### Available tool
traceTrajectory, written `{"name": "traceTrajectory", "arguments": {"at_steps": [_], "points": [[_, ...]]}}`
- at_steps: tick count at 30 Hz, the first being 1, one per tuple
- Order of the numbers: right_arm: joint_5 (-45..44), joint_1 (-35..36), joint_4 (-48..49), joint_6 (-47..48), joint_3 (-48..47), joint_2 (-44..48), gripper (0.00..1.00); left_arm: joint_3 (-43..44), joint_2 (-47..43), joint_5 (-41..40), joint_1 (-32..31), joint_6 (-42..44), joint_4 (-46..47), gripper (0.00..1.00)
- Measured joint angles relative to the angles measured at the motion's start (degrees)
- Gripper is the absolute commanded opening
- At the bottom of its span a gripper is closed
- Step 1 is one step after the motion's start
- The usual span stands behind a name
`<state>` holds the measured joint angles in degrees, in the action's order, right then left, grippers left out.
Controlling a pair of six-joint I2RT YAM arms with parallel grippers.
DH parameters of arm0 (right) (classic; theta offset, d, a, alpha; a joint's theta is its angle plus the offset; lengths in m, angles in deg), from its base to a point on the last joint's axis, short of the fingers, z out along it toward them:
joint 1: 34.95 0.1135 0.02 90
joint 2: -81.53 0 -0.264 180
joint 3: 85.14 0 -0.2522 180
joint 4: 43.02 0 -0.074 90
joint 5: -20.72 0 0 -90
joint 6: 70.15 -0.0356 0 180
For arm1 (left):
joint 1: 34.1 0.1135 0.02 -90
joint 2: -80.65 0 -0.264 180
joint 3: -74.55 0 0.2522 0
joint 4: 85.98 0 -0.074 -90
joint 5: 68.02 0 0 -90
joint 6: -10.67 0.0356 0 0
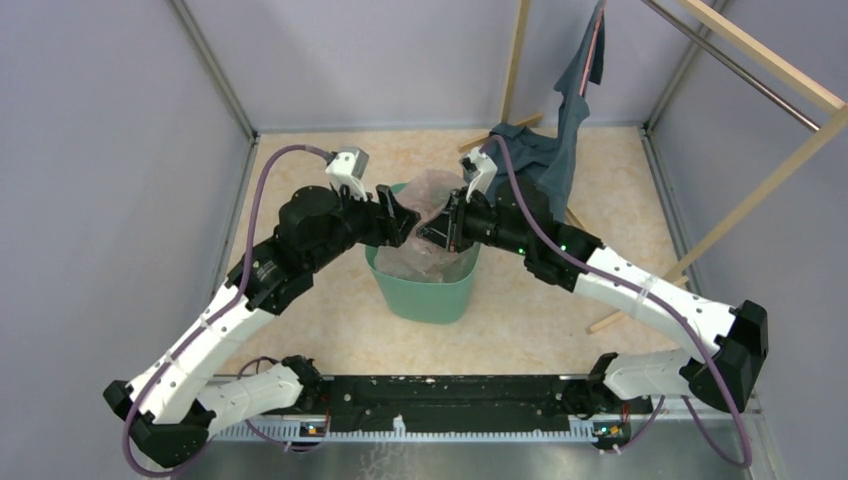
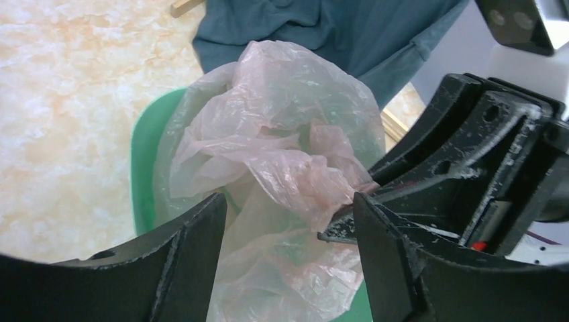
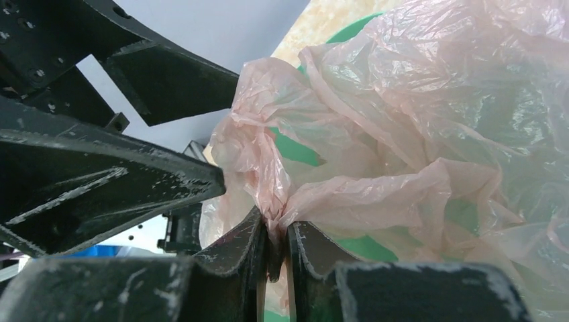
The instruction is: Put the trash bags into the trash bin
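The mint-green trash bin [image 1: 425, 295] stands mid-floor with the pale-pink trash bag [image 1: 432, 192] bunched in and above its mouth. My left gripper [image 1: 408, 222] hovers over the bin's left rim. In the left wrist view it [image 2: 288, 218] is open, film lying below and between its fingers [image 2: 194, 248] without being pinched. My right gripper [image 1: 438, 232] faces it from the right. In the right wrist view its jaws [image 3: 275, 231] stand almost together with a fold of the trash bag [image 3: 416, 121] wedged between them. Green bin wall [image 2: 142, 154] shows beside the film.
A dark blue-grey garment [image 1: 560, 140] hangs from a wooden rack [image 1: 760, 60] at the back right, its lower part heaped on the floor behind the bin. Grey walls enclose the marbled floor [image 1: 330, 310]. The two grippers are nearly touching above the bin.
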<state>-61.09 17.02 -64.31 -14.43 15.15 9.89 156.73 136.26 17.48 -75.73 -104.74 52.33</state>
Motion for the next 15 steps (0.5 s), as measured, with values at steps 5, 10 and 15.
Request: {"name": "traceTrajectory", "arguments": {"at_steps": [5, 10, 15], "points": [[0.3, 0.0, 0.0, 1.6, -0.3, 0.0, 0.15, -2.3, -1.4, 2.4, 0.0, -2.3, 2.2, 0.59], [1.0, 0.4, -1.2, 4.1, -1.8, -0.4, 0.31, -2.3, 0.4, 2.5, 0.0, -2.7, 4.5, 0.10], [-1.2, 1.0, -7.0, 9.8, -5.2, -0.4, 0.70, -1.6, 1.8, 1.8, 0.1, -0.3, 3.8, 0.00]]}}
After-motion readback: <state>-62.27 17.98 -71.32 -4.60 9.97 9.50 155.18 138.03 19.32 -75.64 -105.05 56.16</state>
